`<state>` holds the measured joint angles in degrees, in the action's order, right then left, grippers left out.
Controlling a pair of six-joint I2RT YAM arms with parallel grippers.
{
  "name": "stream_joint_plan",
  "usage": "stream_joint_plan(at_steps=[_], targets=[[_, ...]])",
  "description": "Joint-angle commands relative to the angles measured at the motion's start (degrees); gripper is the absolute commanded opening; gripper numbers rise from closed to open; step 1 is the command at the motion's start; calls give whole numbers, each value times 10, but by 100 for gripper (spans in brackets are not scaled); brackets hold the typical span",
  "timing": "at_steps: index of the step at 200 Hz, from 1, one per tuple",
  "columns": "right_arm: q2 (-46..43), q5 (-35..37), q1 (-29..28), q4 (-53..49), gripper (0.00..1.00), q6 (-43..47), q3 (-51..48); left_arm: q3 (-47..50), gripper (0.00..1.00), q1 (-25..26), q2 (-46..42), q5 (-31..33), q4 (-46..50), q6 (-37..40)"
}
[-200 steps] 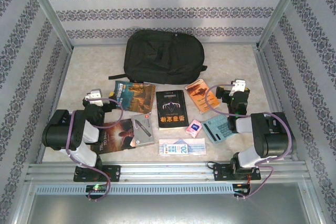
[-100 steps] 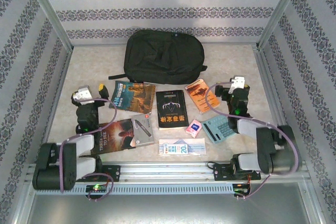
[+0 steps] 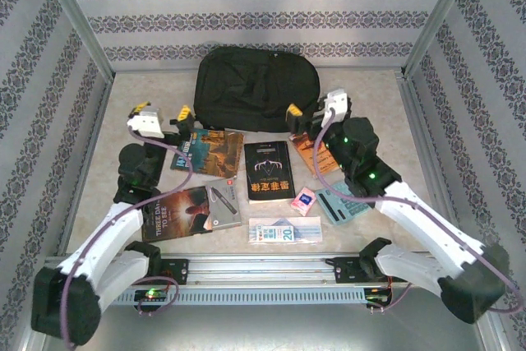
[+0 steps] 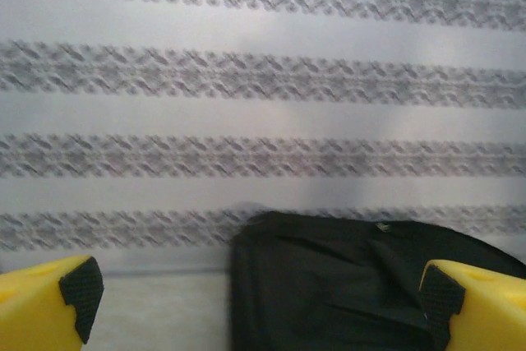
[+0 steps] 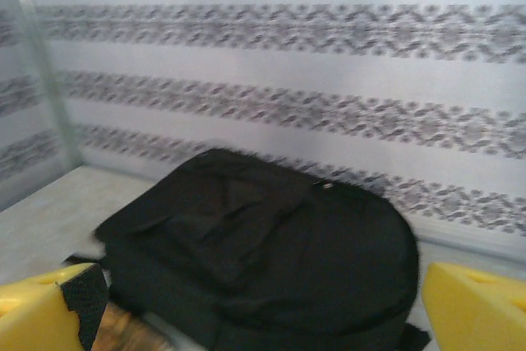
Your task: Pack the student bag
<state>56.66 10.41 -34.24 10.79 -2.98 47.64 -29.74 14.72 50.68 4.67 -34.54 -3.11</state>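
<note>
**Left gripper (image 3: 162,113) and right gripper (image 3: 308,112) both spread wide, facing the student bag (image 3: 256,88)**

From the overhead camera I see both arms stretched forward over the desk (image 3: 148,96). The left gripper has its yellow fingers well apart and nothing between them. It hovers over the far corner of a blue-and-orange book (image 3: 207,150), just short of the bag's near left edge. The right gripper is equally wide and empty, at the bag's near right corner, over an orange book (image 3: 311,147).

The student bag lies flat at the back of the desk against the patterned wall, front pocket up. Through the left wrist camera it fills the lower right between the fingers (image 4: 78,289), though the view is blurred. On the right wrist camera it sits dead ahead, close in.

Nearer the arm bases I count a black book (image 3: 269,168), a dark red book (image 3: 177,213), a grey case (image 3: 220,203), a small pink item (image 3: 304,200), a teal calculator (image 3: 341,201) and a blue-and-white packet (image 3: 283,230), all on the desk and apart from the bag.
</note>
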Motion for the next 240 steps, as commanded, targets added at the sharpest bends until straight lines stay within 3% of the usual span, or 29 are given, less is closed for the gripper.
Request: stream_joint_plan(at_steps=[1,14,28,43,54,66,81,94,110,132,163,184,206,240], targets=[[-42,39,-51,-191,98,4,26,-87,100,96,-28,141,307,-85],[-39,90,-92,-287,98,34,75,-172,100,133,-2,190,469,-144],[-26,111,-105,-393,98,30,144,-292,100,139,65,184,673,-198],[-25,156,-103,-481,98,-45,202,-417,100,137,156,158,860,-201],[-45,169,-96,-535,98,-74,219,-480,100,137,215,137,933,-141],[-93,188,-86,-513,98,-77,177,-503,100,136,261,189,971,-171],[-131,64,-19,-463,98,-95,135,-495,100,134,273,142,925,-153],[-78,-20,44,-537,98,-150,188,-480,100,133,271,112,867,-156],[-32,-19,47,-591,98,-175,219,-480,100,133,286,91,812,-157],[7,-95,76,-624,98,-203,228,-510,100,133,348,35,762,-146],[39,-47,92,-646,98,-279,225,-588,100,121,458,4,732,-161],[69,-80,133,-660,96,-285,229,-619,100,104,500,-29,712,-176],[103,-130,191,-645,93,-326,214,-623,100,95,504,-49,701,-191],[174,-98,196,-575,94,-322,191,-574,100,88,467,-88,683,-220]])
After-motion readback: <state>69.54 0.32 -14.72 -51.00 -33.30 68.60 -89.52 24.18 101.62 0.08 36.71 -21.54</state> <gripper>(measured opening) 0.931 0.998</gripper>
